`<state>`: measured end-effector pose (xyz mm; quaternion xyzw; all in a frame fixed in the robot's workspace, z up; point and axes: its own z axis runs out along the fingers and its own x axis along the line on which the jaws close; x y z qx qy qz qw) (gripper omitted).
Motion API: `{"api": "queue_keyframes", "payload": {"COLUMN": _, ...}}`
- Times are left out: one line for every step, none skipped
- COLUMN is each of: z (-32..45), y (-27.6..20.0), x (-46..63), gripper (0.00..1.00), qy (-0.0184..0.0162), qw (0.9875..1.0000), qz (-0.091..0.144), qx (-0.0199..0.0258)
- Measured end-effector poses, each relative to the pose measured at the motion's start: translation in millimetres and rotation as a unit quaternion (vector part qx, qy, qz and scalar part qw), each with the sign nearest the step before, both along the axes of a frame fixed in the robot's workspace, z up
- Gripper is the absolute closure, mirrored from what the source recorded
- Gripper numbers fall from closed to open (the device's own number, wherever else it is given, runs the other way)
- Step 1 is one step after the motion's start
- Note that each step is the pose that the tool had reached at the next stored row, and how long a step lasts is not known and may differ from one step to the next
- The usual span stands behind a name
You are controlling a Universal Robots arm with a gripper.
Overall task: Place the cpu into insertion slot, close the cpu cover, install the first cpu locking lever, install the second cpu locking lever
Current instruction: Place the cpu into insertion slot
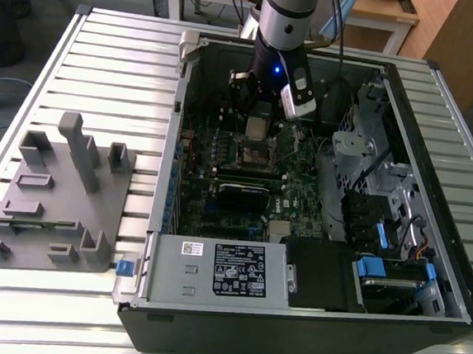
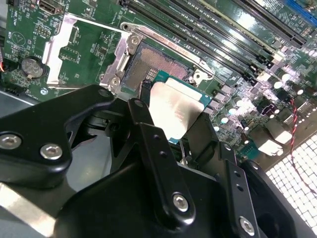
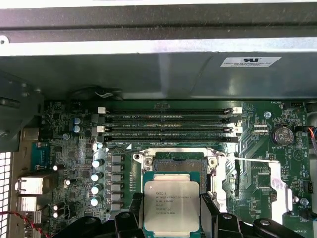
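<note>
My gripper (image 1: 259,113) is shut on the cpu (image 1: 257,128), a small square chip with a silver face and green edge, gripped by two opposite sides. In both wrist views the cpu (image 2: 173,106) (image 3: 171,206) hangs just above the insertion slot (image 2: 157,63) (image 3: 179,161), partly overlapping it and not seated. The slot (image 1: 255,153) lies uncovered on the green board. The cpu cover (image 2: 62,47) is swung open and lies flat beside the slot. A thin wire locking lever (image 2: 166,43) (image 3: 255,159) runs along the slot's edge. The black fingers (image 2: 143,116) (image 3: 132,210) flank the chip.
Long memory slots (image 3: 168,126) run just beyond the socket. A long black card (image 1: 243,197) lies across the board nearer the power supply (image 1: 216,268). Drive cages and cables (image 1: 367,197) fill the case at the exterior view's right. A grey fixture (image 1: 56,198) stands outside the case.
</note>
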<state>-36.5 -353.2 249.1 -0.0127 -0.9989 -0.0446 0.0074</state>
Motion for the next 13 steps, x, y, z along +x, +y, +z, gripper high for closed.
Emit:
{"api": "queue_keyframes", "payload": {"z": -0.7, "y": 0.1, "x": 0.0, "gripper": 0.46, "qy": -0.0002, "qw": 1.0, "qz": 0.0, "qx": 0.0003}}
{"api": "queue_keyframes", "payload": {"z": -1.5, "y": 0.1, "x": 0.0, "gripper": 0.46, "qy": -0.0001, "qw": 1.0, "qz": 0.0, "qx": 0.0002}}
{"api": "queue_keyframes", "payload": {"z": -1.8, "y": 0.0, "x": 0.0, "gripper": 0.46, "qy": 0.0, "qw": 1.0, "qz": 0.0, "qx": 0.0}}
{"api": "queue_keyframes", "payload": {"z": -1.9, "y": 0.0, "x": 0.0, "gripper": 0.46, "qy": 0.0, "qw": 1.0, "qz": 0.0, "qx": 0.0}}
{"api": "queue_keyframes", "payload": {"z": -2.1, "y": 0.0, "x": 0.0, "gripper": 0.46, "qy": 0.0, "qw": 1.0, "qz": 0.0, "qx": 0.0}}
{"api": "queue_keyframes", "payload": {"z": -2.2, "y": 0.0, "x": 0.0, "gripper": 0.46, "qy": 0.0, "qw": 1.0, "qz": 0.0, "qx": 0.0}}
{"api": "queue_keyframes", "payload": {"z": -2.2, "y": 0.0, "x": 0.0, "gripper": 0.46, "qy": 0.0, "qw": 1.0, "qz": 0.0, "qx": 0.0}}
{"api": "queue_keyframes", "payload": {"z": -2.3, "y": 0.0, "x": 0.0, "gripper": 0.46, "qy": 0.0, "qw": 1.0, "qz": 0.0, "qx": 0.0}}
{"api": "queue_keyframes", "payload": {"z": -2.4, "y": 0.0, "x": 0.0, "gripper": 0.46, "qy": 0.0, "qw": 1.0, "qz": 0.0, "qx": 0.0001}}
{"api": "queue_keyframes", "payload": {"z": -2.6, "y": 0.0, "x": 0.0, "gripper": 0.46, "qy": -0.0001, "qw": 1.0, "qz": 0.0, "qx": 0.0001}}
{"api": "queue_keyframes", "payload": {"z": -2.6, "y": 0.0, "x": 0.0, "gripper": 0.46, "qy": 0.0, "qw": 1.0, "qz": -0.001, "qx": 0.0001}}
{"api": "queue_keyframes", "payload": {"z": -2.6, "y": 0.0, "x": 0.0, "gripper": 0.46, "qy": 0.0, "qw": 1.0, "qz": -0.002, "qx": 0.0}}
{"api": "queue_keyframes", "payload": {"z": -2.6, "y": 0.0, "x": 0.0, "gripper": 0.46, "qy": 0.0, "qw": 1.0, "qz": -0.002, "qx": 0.0}}
